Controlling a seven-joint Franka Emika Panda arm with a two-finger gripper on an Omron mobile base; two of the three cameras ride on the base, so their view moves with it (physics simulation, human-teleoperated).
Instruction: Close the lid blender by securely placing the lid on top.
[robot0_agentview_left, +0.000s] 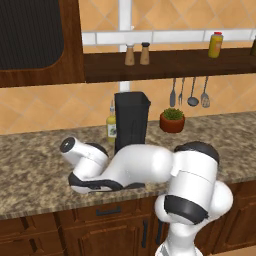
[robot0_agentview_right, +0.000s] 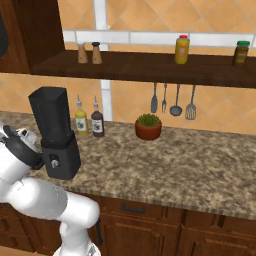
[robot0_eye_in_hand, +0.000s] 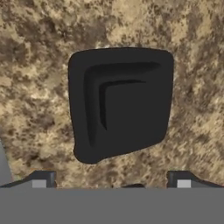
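Left base view: your arm's bent low over the table just in front of the blender (robot0_agentview_left: 131, 121), hiding its base.

Right base view: blender jar (robot0_agentview_right: 50, 117) has no lid.

Hand view: lid (robot0_eye_in_hand: 120, 103) flat on the table (robot0_eye_in_hand: 39, 39), straight ahead of the tool (robot0_eye_in_hand: 111, 183). Tool wide open, empty; both tips in view.

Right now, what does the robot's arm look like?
The arm is fat, round and glossy white, with black bands at its joints. One end cap is a black disc ringed in white. The pincer has two small dark tips with pale grey pads.
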